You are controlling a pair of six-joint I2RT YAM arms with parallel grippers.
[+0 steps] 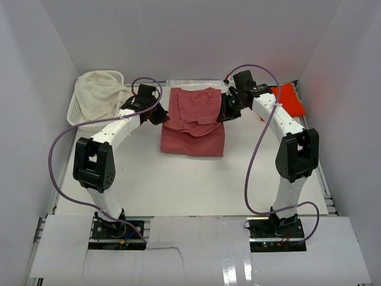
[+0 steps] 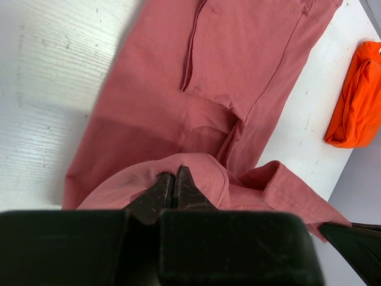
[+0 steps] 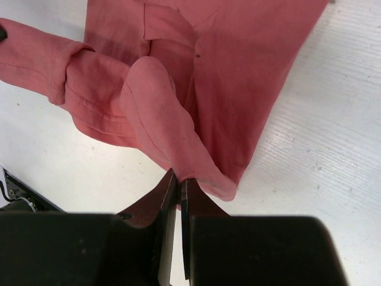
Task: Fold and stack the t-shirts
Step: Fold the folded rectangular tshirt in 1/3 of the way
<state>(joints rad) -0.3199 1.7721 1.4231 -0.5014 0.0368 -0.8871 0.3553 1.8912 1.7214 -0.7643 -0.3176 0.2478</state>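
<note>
The rose-red t-shirt (image 1: 193, 122) lies partly folded in the middle of the table, sleeves turned inward. My left gripper (image 1: 159, 115) is at its left edge, shut on a bunch of the rose-red t-shirt's fabric (image 2: 178, 164); the fingertips (image 2: 174, 179) meet under the cloth. At the shirt's right edge my right gripper (image 1: 226, 112) is shut on a pinched fold of that shirt (image 3: 172, 140), with its fingertips (image 3: 180, 182) pressed together. The orange-red t-shirt (image 1: 289, 98) lies folded at the far right by the wall, and shows as an orange-red t-shirt (image 2: 357, 101) in the left wrist view.
A white lattice basket (image 1: 80, 110) holding a cream cloth (image 1: 101, 89) stands at the back left. White walls close in the table on the left, back and right. Purple cables loop from both arms.
</note>
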